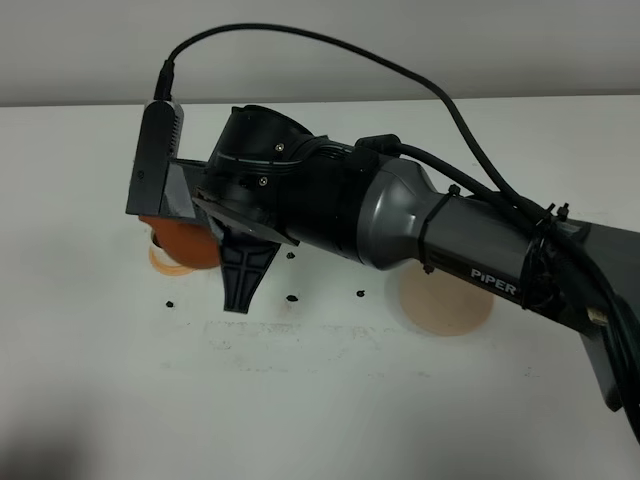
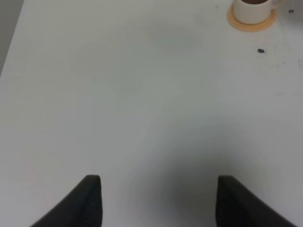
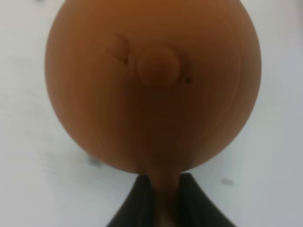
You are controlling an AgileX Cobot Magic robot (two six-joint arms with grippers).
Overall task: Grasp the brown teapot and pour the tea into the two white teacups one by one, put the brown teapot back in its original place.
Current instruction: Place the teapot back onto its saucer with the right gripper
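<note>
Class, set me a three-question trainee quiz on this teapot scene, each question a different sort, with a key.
1. True or false: the right claw is shut on the brown teapot's handle.
2. Which disc on the table lies bare? A. pale round disc B. orange coaster
3. Fill in: the left claw is ____ over bare table.

Key: 1 true; 2 A; 3 open.

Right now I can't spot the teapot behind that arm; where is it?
The brown teapot is on the left of the exterior high view, held by its handle in the right gripper over an orange coaster, well away from the beige disc.
</note>
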